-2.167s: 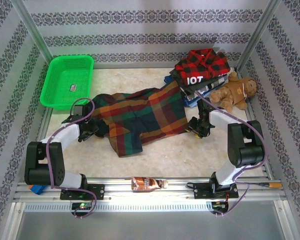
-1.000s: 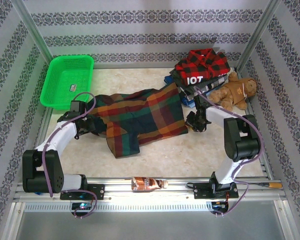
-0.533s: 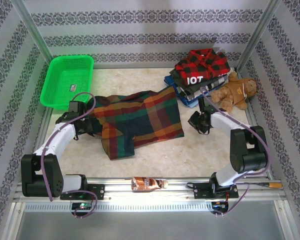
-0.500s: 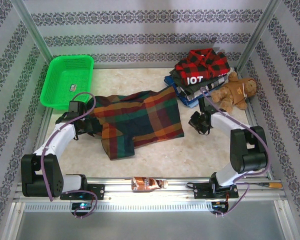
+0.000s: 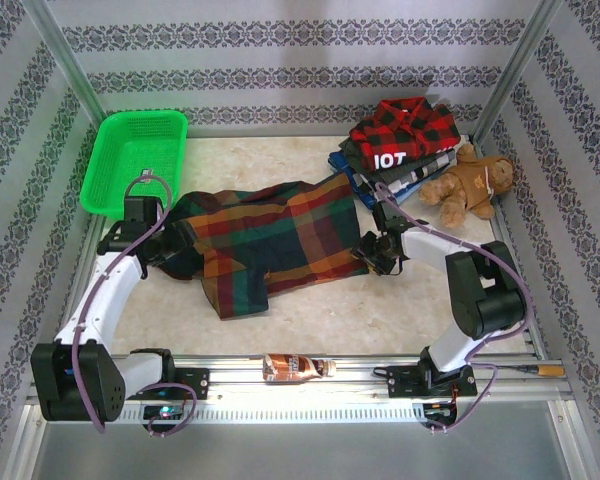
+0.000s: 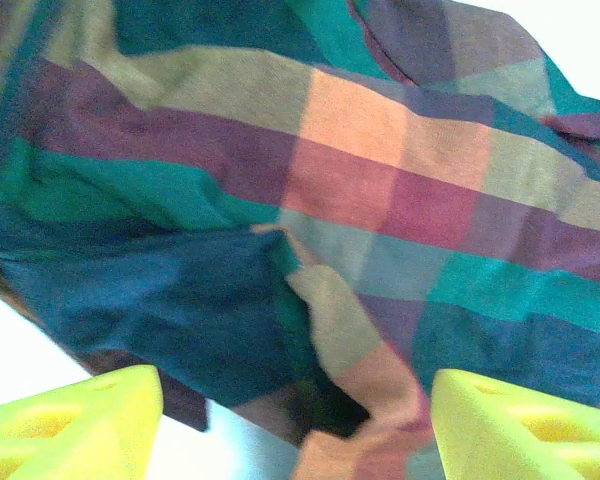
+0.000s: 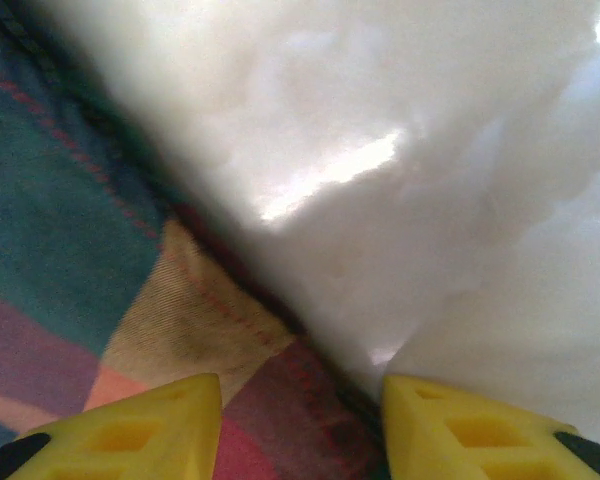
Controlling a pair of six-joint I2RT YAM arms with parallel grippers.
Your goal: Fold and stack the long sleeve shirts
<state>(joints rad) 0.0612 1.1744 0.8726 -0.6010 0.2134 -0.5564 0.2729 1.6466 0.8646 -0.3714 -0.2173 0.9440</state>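
Observation:
The large plaid long sleeve shirt [image 5: 280,235] lies spread across the middle of the table, crumpled at its left end. My left gripper [image 5: 172,240] hovers at that left end with its jaws wide open; the left wrist view has the rumpled plaid [image 6: 360,180] past the gripper [image 6: 298,440], with nothing clamped. My right gripper [image 5: 368,250] sits at the shirt's right lower corner, open, and the hem [image 7: 230,340] lies between its yellow fingertips [image 7: 130,430]. Folded shirts [image 5: 398,150] are stacked at the back right, with a red-black check one on top.
A green basket [image 5: 135,160] stands at the back left. A brown teddy bear [image 5: 470,185] lies right of the stack. A brown bottle [image 5: 298,367] rests on the front rail. Bare table [image 5: 380,300] runs in front of the shirt.
The left gripper has opened. The left one let go of the shirt's left end and drew back a little. The right one moved left onto the shirt's right corner.

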